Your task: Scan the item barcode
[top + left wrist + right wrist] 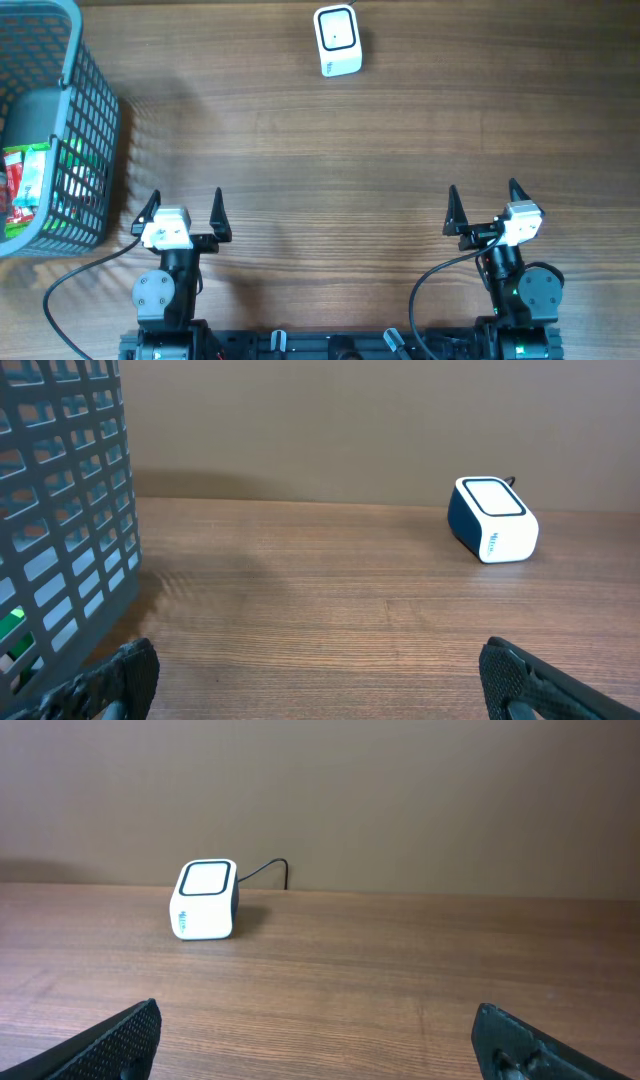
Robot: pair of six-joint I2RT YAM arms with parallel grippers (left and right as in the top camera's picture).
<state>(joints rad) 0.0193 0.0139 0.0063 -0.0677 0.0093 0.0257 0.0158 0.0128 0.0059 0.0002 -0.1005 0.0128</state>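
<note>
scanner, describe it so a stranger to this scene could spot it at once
Start from the wooden table and look along its far edge. Near the middle of that edge, well away from the grey mesh basket at the left, sits the scanner. It is the only small white box there, with a dark-outlined window on its top face.

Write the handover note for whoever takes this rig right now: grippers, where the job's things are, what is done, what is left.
Left gripper: open, empty, at the near edge beside the basket.
Right gripper: open, empty, at the near edge.
Scanner: at the far edge of the table, window facing up, nothing close to it.
Items: packets lie in the grey basket on the left.
Done: nothing; no item picked.
Left: take one item from the basket and show its barcode to the scanner.
</note>
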